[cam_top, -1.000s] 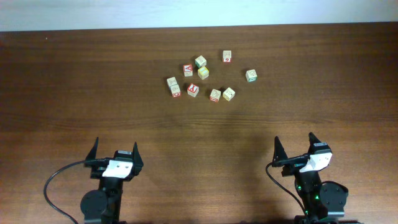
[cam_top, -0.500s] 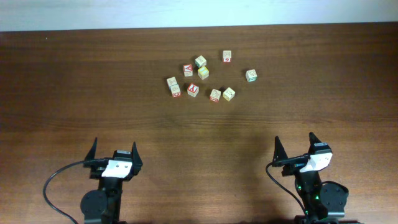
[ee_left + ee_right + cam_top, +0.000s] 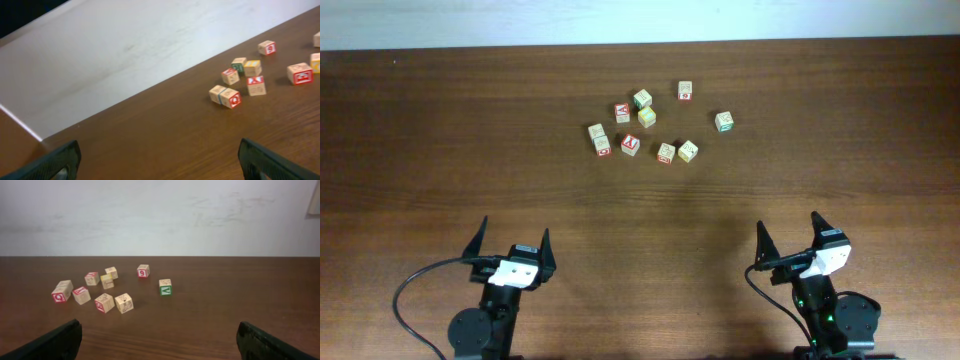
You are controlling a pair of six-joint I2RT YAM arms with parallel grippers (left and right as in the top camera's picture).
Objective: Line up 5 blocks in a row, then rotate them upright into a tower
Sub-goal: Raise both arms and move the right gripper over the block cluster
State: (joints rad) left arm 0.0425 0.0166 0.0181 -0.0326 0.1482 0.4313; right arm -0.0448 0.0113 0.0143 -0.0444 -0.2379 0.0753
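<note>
dark wooden table (image 3: 440, 150) from overhead: the blocks (image 3: 630, 144) sit clustered near the far edge, well apart from both arms. left gripper (image 3: 512, 232) and right gripper (image 3: 788, 224) gape wide (nothing held). left wrist: the blocks lie upper right. right wrist: green-lettered block (image 3: 165, 287) sits rightmost.

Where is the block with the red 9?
Overhead, the 9 block lies at the back of the cluster, right of centre, touching nothing; a green-faced block sits to its lower right.
</note>
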